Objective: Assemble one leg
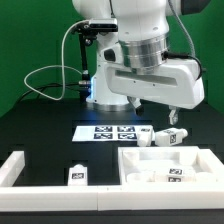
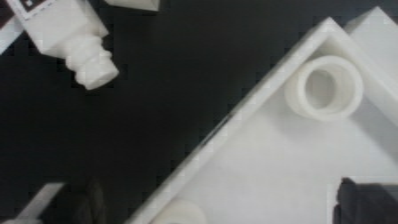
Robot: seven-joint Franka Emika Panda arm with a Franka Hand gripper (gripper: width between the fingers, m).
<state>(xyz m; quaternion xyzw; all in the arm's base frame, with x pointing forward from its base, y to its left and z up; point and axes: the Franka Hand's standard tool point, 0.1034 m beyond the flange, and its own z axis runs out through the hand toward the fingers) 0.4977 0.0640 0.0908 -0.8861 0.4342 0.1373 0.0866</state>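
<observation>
The large flat white panel with a raised rim [image 1: 200, 152] lies on the black counter [image 1: 50, 140] and holds one small stubby white plastic leg with a black-and-white tag [image 1: 177, 175]. Two more legs [image 1: 160, 138] lie just behind the panel, and another leg [image 1: 77, 174] lies alone on the counter. The exterior view shows the big white arm [image 1: 150, 60] hanging over the panel and the thin white marker board [image 1: 108, 130]. The wrist view shows a round ring [image 2: 326, 88] on the panel and the dark fingers [image 2: 50, 205] spread wide, holding nothing. The wall [image 1: 30, 40] behind the counter is green.
</observation>
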